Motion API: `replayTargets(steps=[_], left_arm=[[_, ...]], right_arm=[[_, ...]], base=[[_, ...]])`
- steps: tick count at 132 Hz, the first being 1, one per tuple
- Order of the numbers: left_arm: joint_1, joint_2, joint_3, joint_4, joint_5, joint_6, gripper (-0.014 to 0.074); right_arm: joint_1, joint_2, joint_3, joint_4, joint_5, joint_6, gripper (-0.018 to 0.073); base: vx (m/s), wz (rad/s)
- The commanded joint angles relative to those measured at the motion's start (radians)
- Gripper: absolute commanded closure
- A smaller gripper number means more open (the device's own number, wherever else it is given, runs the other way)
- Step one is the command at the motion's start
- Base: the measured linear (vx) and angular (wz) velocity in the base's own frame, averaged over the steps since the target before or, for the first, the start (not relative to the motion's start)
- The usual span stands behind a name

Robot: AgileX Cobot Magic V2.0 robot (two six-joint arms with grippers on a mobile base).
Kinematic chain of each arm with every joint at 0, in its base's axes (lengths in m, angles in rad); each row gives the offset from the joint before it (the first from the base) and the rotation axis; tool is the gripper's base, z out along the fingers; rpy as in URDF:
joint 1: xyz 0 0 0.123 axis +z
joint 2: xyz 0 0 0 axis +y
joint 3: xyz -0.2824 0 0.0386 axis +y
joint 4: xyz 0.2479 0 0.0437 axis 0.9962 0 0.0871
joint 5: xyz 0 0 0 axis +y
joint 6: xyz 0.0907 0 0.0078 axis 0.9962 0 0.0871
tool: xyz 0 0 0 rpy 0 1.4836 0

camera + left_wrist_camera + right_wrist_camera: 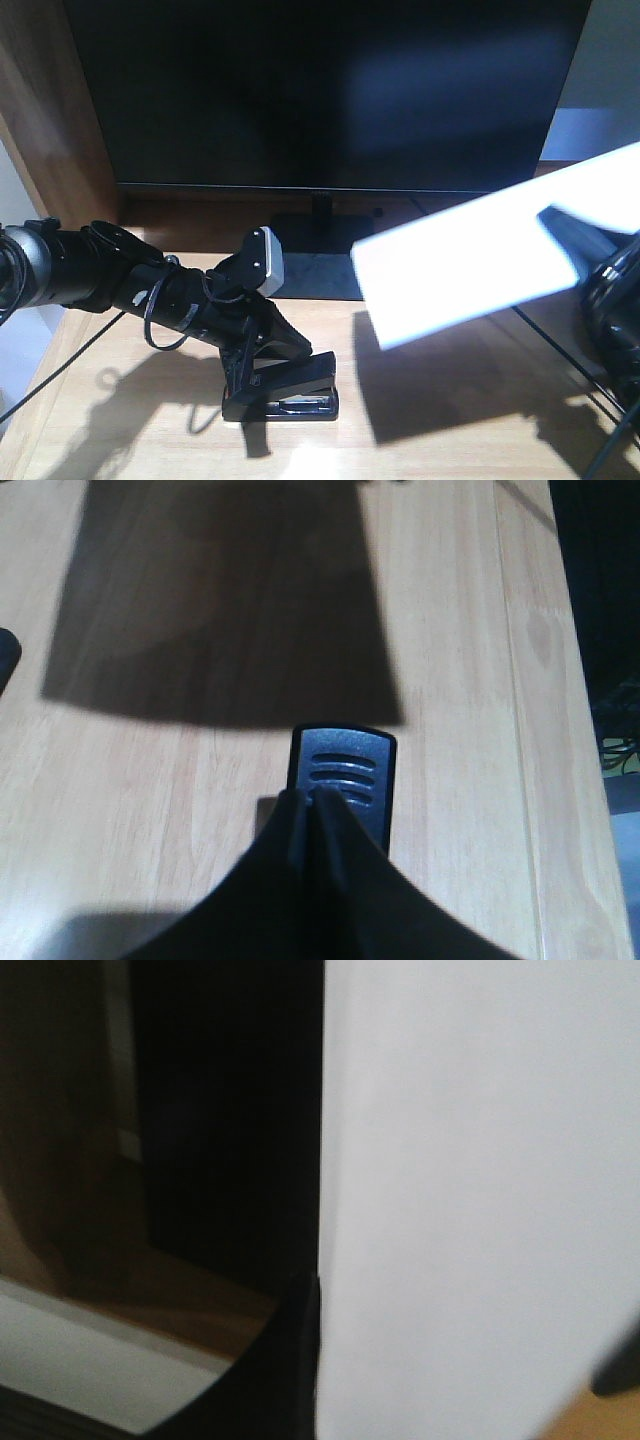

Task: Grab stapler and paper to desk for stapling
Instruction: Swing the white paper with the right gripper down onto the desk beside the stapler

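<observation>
Stapler (295, 395) down on the desk (450, 410), front centre, free end toward the right in the front view. Clamped near its rear between the narrow-set fingers of the left gripper (250, 372), which reaches in from the left edge. From the left wrist, only a ribbed black tip poking past the closed fingers (300, 880). Paper (470, 260) up in the air to the right, tilted, well apart from the stapler, throwing a dark shadow on the wood. Pinched at its right end by the right gripper (570, 235), one dark finger lying over the sheet. Behind both, dark monitor (320, 90) on its stand.
</observation>
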Motion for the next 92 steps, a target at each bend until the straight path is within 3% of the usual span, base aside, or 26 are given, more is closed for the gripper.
replayTargets(steps=[1, 41, 92], left_arm=[[-0.005, -0.046, -0.024, -0.052, 0.042, 0.0, 0.0603], [-0.005, -0.046, -0.024, -0.052, 0.042, 0.0, 0.0603], [-0.005, -0.046, -0.024, -0.052, 0.042, 0.0, 0.0603]], right_arm=[[-0.039, 0.023, -0.03, -0.158, -0.192, 0.008, 0.0562], [-0.037, 0.124, -0.03, -0.494, -0.191, -0.045, 0.0562], [-0.037, 0.134, -0.03, -0.696, -0.19, -0.038, 0.0562]], base=[[0.0, 0.0], [0.0, 0.0], [0.0, 0.0]])
